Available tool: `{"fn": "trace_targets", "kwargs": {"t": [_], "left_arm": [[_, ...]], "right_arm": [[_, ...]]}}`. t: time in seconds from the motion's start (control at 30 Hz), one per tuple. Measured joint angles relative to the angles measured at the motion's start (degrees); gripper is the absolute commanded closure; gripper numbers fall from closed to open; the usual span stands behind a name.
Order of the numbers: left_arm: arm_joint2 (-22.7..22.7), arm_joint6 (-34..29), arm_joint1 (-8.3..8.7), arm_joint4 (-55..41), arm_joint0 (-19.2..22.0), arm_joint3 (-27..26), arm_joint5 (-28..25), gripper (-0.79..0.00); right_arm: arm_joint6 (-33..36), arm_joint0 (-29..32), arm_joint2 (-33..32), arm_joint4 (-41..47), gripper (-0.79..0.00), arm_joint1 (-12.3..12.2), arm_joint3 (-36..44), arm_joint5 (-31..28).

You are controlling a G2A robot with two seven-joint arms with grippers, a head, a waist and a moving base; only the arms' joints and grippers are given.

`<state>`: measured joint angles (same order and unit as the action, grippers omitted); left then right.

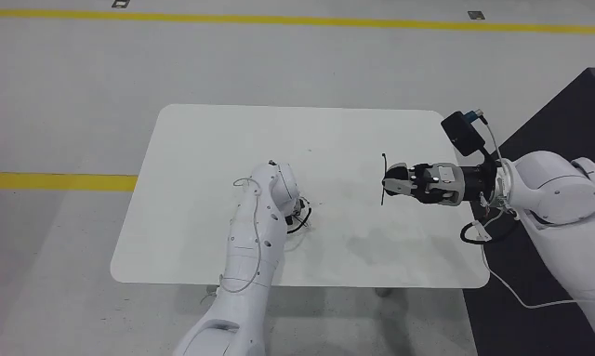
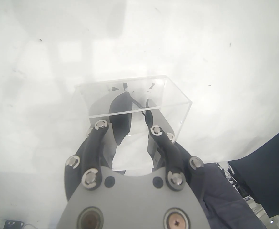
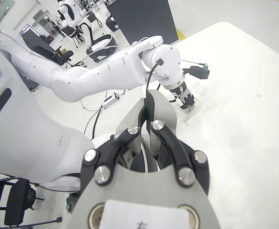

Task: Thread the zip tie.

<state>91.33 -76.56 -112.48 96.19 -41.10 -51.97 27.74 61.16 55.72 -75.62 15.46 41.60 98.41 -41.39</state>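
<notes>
**Colleague:** Where is the zip tie sitting for you?

**Me:** I'm gripping it in the right pincer, which is clamped tight on the strap partway along. The zip tie is standing crosswise to the fingers, running near to far above the right half of the desk. Both ends are hanging free, with what looks like the blocky head at the far end. I'm judging it's held that way so that a free end is sticking out, ready to feed.

**Colleague:** And the left side?

**Me:** I'm keeping the left pincer low over the middle of the desk, fingers parted. The tips appear to be sitting inside a clear box. I'm not seeing anything pinched between the pads. Thin dark lines are showing there through the plastic, and I can't tell what they are. I'm guessing the box is where the threading happens.

**Colleague:** Room to move?

**Me:** Bare desk is lying between the two pincers, which are well apart, so I'm seeing an open run leftward for the tie. The box walls are looking like the tight spot. On the right I'm working near the desk's edge, with a dark partition just beyond it. A loose black cable is lying beside the left wrist.
</notes>
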Motion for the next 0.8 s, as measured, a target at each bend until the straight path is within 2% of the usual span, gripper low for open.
{"fn": "trace_targets", "kwargs": {"t": [0.23, 0.4, 0.8], "left_arm": [[0.5, 0.0, -0.25, 0.2, 0.7, 0.4, 0.0, 0.000], [0.0, -1.5, -0.15, 0.2, -0.5, -3.8, -1.5, 0.000], [-4.1, -9.2, 2.41, -2.9, -13.8, -31.8, -9.2, 0.000]], "right_arm": [[0.0, 0.0, 0.0, 0.0, 0.000, 0.0, 0.0, 0.0], [0.0, 0.0, 0.0, 0.0, 0.000, 0.0, 0.0, 0.0], [0.0, 0.0, 0.0, 0.0, 0.000, 0.0, 0.0, 0.0]]}}
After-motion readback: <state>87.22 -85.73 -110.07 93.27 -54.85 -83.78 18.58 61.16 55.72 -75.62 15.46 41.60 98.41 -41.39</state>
